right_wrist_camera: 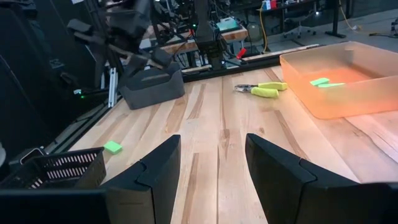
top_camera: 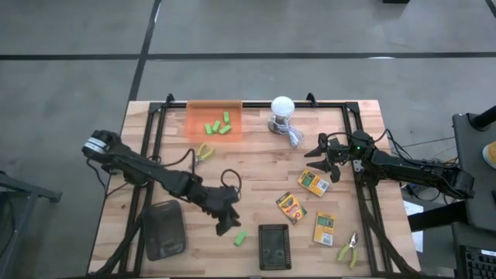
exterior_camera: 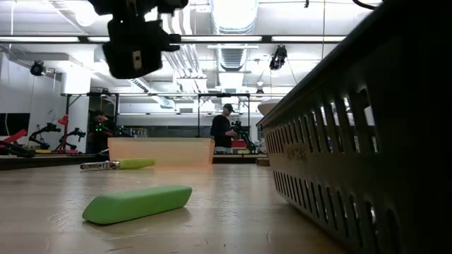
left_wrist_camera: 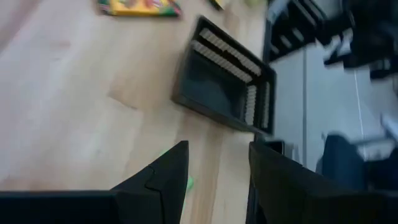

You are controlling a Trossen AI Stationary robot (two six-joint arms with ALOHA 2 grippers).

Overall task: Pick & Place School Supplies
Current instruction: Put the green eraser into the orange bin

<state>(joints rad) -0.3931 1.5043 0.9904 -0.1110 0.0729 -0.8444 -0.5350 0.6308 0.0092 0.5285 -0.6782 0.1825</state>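
Green block (exterior_camera: 138, 203) — left gripper (top_camera: 226, 225) open, above

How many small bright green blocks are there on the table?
5: four small bright green blocks inside the orange translucent bin, one on the wooden table near the left hand.

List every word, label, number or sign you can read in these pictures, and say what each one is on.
None can be read.
Crayon boxes: printing shows on their yellow-and-green faces, but it is too small to read in the high view.
Crayon box in the left wrist view: printing is blurred.
Black mesh basket: no lettering visible.
Orange bin: no label visible.
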